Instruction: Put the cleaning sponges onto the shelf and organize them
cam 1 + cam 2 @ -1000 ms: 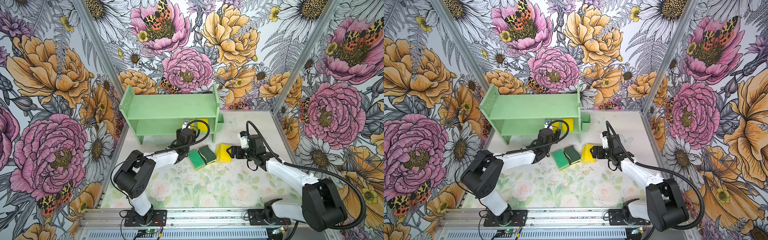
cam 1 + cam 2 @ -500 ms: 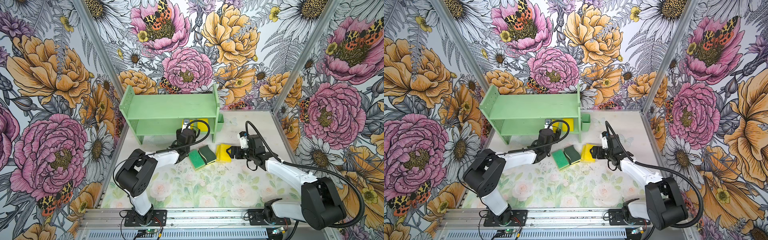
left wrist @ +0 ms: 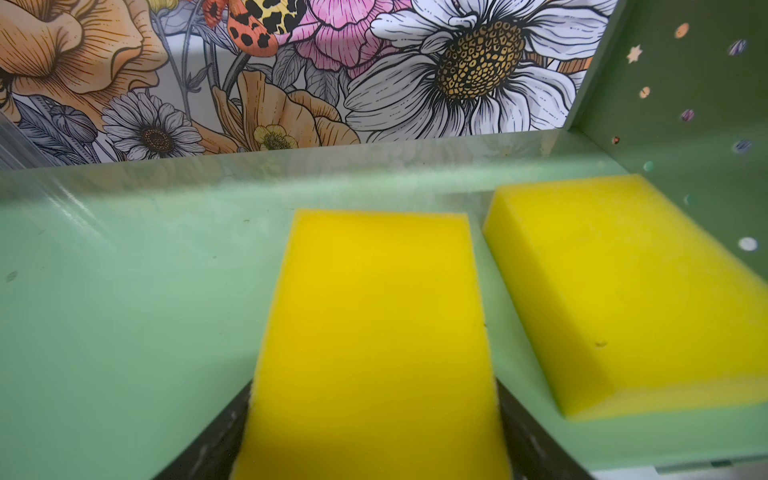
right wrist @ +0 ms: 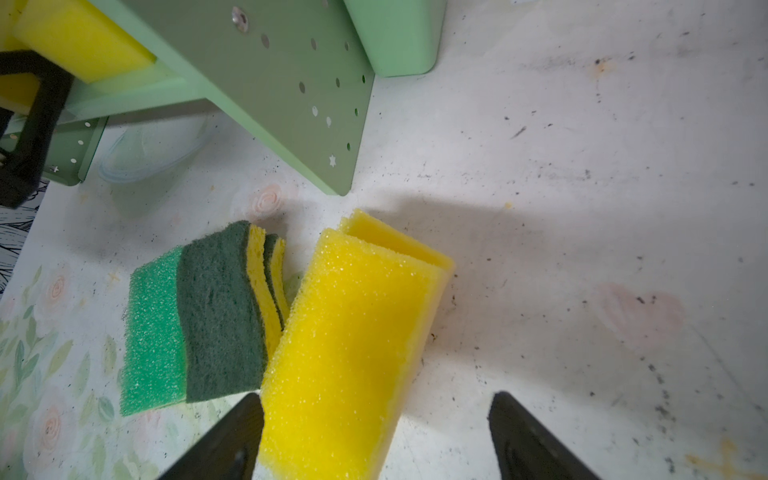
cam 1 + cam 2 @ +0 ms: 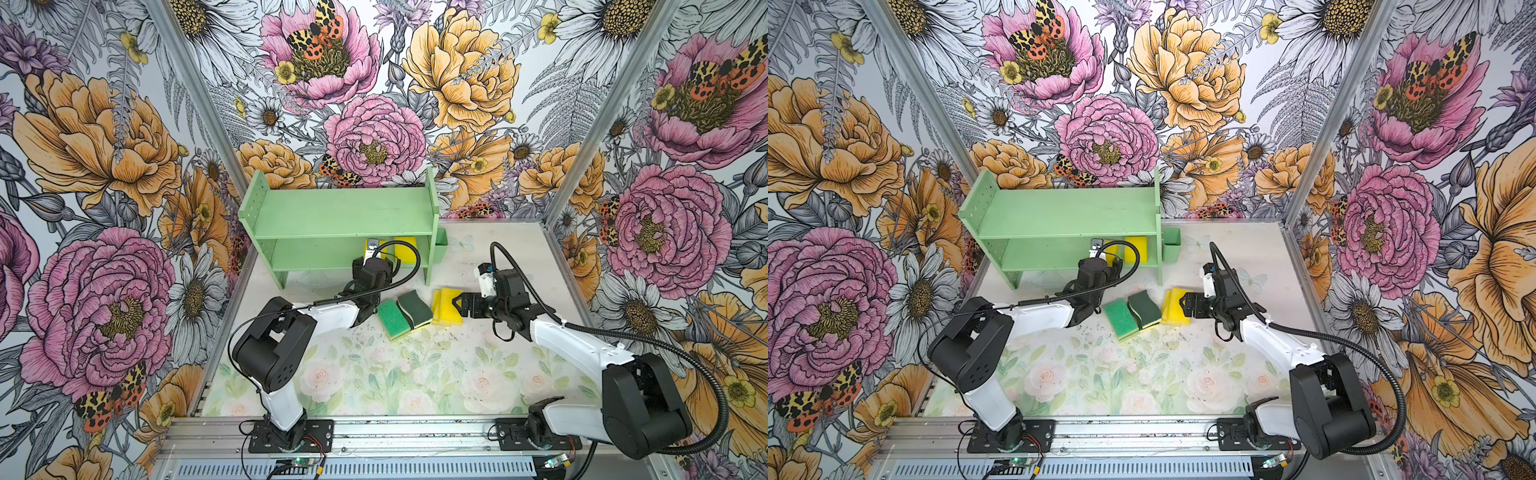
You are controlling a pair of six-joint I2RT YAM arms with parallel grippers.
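Observation:
The mint-green shelf (image 5: 340,216) stands at the back of the table. My left gripper (image 3: 374,388) reaches into its lower tier. A plain yellow sponge (image 3: 374,332) lies flat on that board between its fingers, which rest against both its sides. Another yellow sponge (image 3: 615,291) lies beside it by the side panel. On the table, two yellow sponges (image 4: 353,332) are stacked. My right gripper (image 4: 376,397) is open around the top one's near end, one finger (image 4: 232,432) at its side. A bright-green sponge (image 4: 151,332) and stacked wavy dark-green sponges (image 4: 220,316) lie next to them.
A small green cup (image 5: 440,247) hangs on the shelf's right side panel (image 4: 291,83). The shelf's top board (image 5: 1067,216) holds nothing. The floral walls close in the table on three sides, and the mat (image 5: 395,374) lies in front of the arms.
The left arm's elbow has shifted slightly while its gripper stays at the lower tier. The right arm's elbow has also shifted slightly; the sponges on the table have not moved.

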